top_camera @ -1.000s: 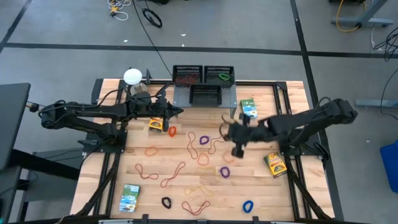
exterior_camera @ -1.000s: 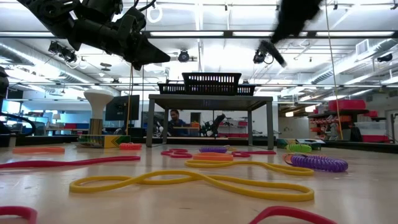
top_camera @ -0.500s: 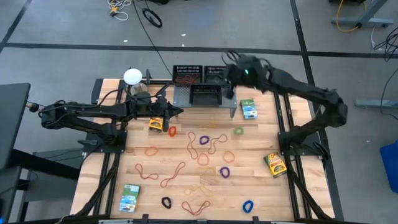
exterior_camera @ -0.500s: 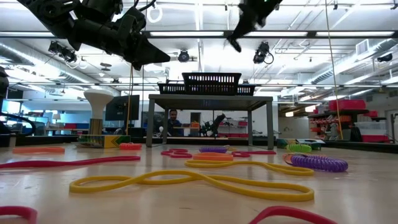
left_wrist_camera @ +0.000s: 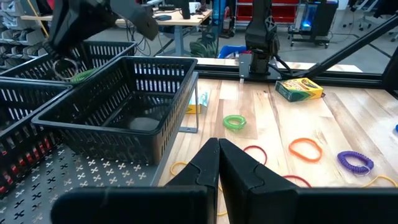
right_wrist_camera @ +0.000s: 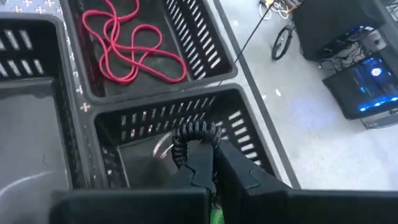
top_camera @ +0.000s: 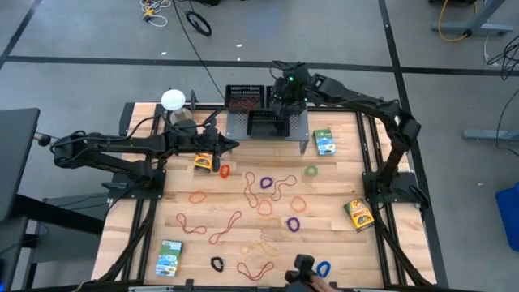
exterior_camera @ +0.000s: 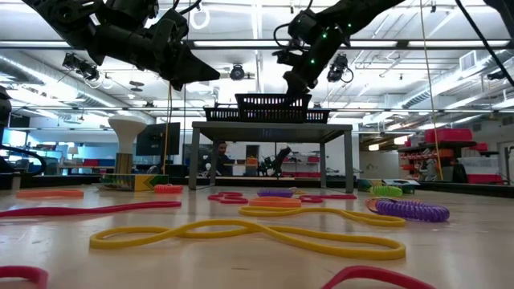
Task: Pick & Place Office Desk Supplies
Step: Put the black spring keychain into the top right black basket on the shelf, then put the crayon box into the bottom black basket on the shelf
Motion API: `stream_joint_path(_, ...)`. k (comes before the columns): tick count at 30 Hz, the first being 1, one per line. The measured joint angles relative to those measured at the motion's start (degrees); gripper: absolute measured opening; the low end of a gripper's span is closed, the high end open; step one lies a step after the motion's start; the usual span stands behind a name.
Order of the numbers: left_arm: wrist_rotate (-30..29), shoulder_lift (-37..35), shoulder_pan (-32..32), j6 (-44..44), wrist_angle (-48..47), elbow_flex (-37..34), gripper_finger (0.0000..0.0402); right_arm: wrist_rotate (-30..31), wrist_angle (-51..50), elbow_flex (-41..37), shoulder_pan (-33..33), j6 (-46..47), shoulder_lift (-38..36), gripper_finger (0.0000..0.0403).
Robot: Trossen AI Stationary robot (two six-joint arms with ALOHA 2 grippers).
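Note:
My right gripper (right_wrist_camera: 211,163) is shut on a black coiled band (right_wrist_camera: 194,133). It hangs over the far right black mesh tray (top_camera: 286,98), which has something green in it (left_wrist_camera: 81,75). The far left tray (right_wrist_camera: 134,43) holds red bands. A third tray (top_camera: 268,123) stands in front of these on the grey shelf. My left gripper (left_wrist_camera: 218,151) is shut and empty, above the table left of the shelf (top_camera: 233,146). Several coloured bands (top_camera: 266,183) and card boxes (top_camera: 324,141) lie on the wood. My right gripper pinches the black coiled band (right_wrist_camera: 186,144) between its two fingertips. The coil loops out just past the tips. The fingers slant down, coming from the table's right side. The band is lifted clear, above the far right tray's inside.
A white ball on a stand (top_camera: 172,99) is at the far left corner. Boxes lie at the near left (top_camera: 170,258), at the right (top_camera: 358,213) and under my left arm (top_camera: 204,162). A dark object with a hand (top_camera: 303,270) shows at the near edge.
My right gripper has swung from above the table's middle right to the far edge. It then went a little left and now hangs over the far right tray, tipped further down, still shut on the band. A dark object has come in at the near edge.

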Motion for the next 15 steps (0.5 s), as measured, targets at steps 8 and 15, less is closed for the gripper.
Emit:
stream_joint_path(8,0.0,0.0,0.0,0.0,0.0,0.0,0.0013,0.2,-0.5,-0.2,0.5,0.6,0.1,0.01)
stream_joint_path(15,0.0,0.0,0.0,0.0,0.0,0.0,0.0013,3.4,-0.2,-0.3,1.1,1.5,-1.8,0.0153)
